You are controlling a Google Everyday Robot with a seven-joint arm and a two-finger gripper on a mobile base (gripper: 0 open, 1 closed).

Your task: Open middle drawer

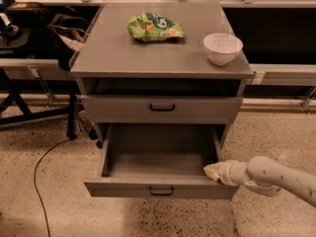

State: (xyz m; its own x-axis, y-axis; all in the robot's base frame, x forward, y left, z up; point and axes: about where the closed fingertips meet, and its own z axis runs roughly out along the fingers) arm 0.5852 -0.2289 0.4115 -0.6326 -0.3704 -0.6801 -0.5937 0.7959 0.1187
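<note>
Far left: dark bag (pixel 66 31) slumped beside the grey cabinet (pixel 123 53), black cable (pixel 42 172) trailing over the speckled floor. On the cabinet top, a green chip bag (pixel 154 26) near the back. Below, a closed drawer front (pixel 123 110). Under that, the middle drawer (pixel 158 162), pulled well out, grey box interior bare, small dark loop handle (pixel 161 191) centred on its front. Further right on the top, a white bowl (pixel 222 48). Low right: gripper (pixel 212 172), pale tip against the open drawer's right front corner, inside the wall, handle off to its left. Open or closed: cannot tell. White arm (pixel 276 177) reaching in from the right edge.
</note>
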